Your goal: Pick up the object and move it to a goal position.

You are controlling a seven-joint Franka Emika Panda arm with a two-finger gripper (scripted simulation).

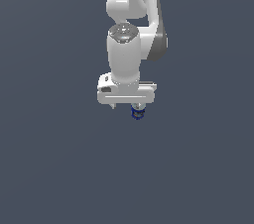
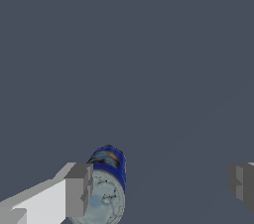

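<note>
i have the fingers (image 2: 158, 188) spread wide, the can (image 2: 105, 188) below them and touching neither, so nothing grips it yet.

Tool (image 2: 159, 188) downward — jaws wide apart

Simulated workspace on my feed, not real room. Flat uniform slate-grey ground (image 1: 54, 168) fills both views, no texture. White arm (image 1: 130, 15) renders smooth, plastic-like, evenly lit. I make out no walls or furniture; setting beyond simulator cannot be told.
</note>
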